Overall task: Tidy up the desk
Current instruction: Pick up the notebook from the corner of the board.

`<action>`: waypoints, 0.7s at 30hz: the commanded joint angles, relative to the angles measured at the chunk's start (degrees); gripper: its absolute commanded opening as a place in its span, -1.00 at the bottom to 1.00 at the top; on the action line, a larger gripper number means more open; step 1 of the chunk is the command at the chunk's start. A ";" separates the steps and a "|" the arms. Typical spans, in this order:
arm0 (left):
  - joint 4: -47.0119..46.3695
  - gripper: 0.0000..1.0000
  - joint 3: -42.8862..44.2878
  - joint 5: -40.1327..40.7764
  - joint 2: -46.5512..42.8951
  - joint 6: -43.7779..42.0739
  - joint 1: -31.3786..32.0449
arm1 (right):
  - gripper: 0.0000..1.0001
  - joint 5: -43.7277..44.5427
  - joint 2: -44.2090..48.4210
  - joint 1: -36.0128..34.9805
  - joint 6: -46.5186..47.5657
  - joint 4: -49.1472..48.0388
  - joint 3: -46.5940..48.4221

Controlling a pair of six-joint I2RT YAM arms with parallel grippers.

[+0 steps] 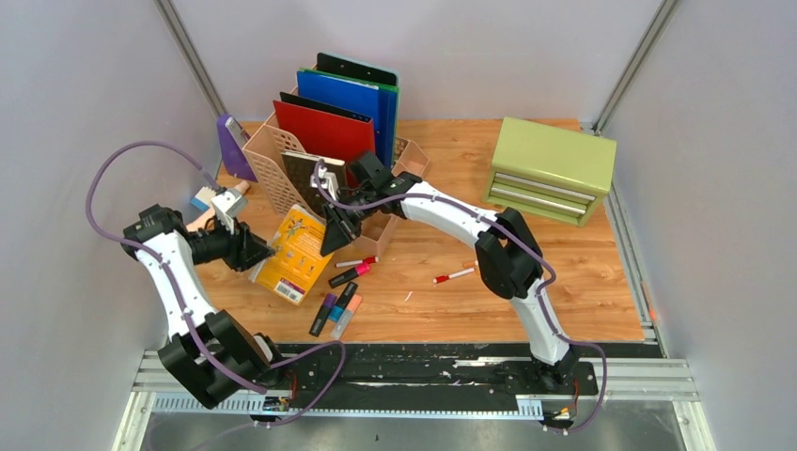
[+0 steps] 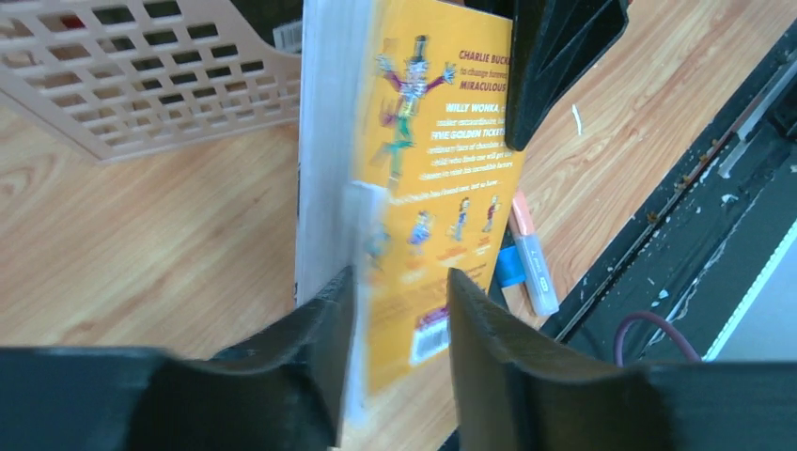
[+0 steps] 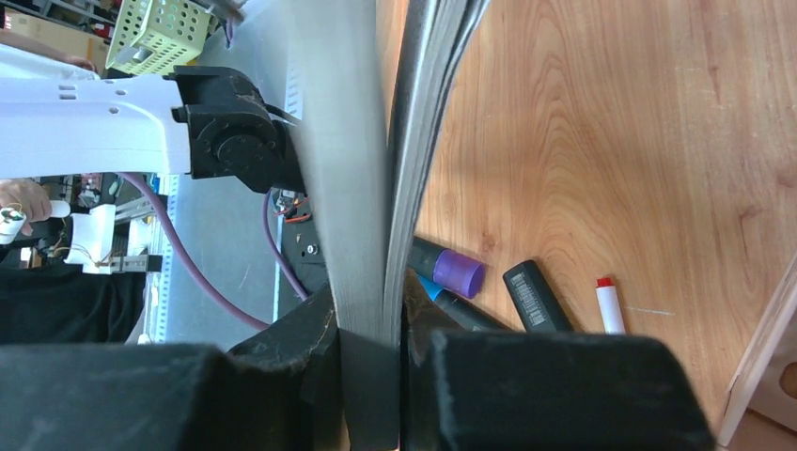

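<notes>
A yellow paperback book [image 1: 296, 252] is held tilted in the air above the wooden desk [image 1: 564, 272], left of centre. My right gripper [image 1: 331, 235] is shut on the book's upper edge; the right wrist view shows its page block [image 3: 362, 141] pinched between the fingers of that gripper [image 3: 371, 319]. My left gripper [image 1: 261, 254] is open and straddles the book's lower left corner. In the left wrist view of this gripper [image 2: 399, 301], one finger lies against the pages and the other stands off the yellow cover [image 2: 423, 169].
A beige perforated file organiser [image 1: 282, 164] holding red and blue folders stands behind the book. A green drawer cabinet [image 1: 550, 169] sits back right. Several markers [image 1: 336, 310], a pink marker [image 1: 350, 274] and a red-capped pen [image 1: 455, 275] lie near the front rail [image 1: 451, 352].
</notes>
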State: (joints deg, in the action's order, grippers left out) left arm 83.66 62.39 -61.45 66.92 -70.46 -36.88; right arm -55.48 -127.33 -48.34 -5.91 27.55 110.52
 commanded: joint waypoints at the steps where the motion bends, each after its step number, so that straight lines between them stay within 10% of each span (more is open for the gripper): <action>1: 2.11 0.18 5.79 -2.59 1.68 1.27 0.08 | -1.00 -3.52 7.31 0.93 0.37 -2.23 1.53; 4: 2.21 0.93 10.05 -2.55 2.75 2.74 0.09 | -1.00 -3.14 10.78 1.20 0.45 -1.85 0.32; 21: 11.31 1.00 23.13 -4.72 8.04 5.06 14.63 | -1.00 -3.20 20.63 1.18 12.89 8.94 -4.96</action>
State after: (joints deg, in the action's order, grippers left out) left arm 88.73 83.83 -63.51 74.98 -67.20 -26.00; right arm -56.64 -110.56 -46.87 0.78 34.52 105.95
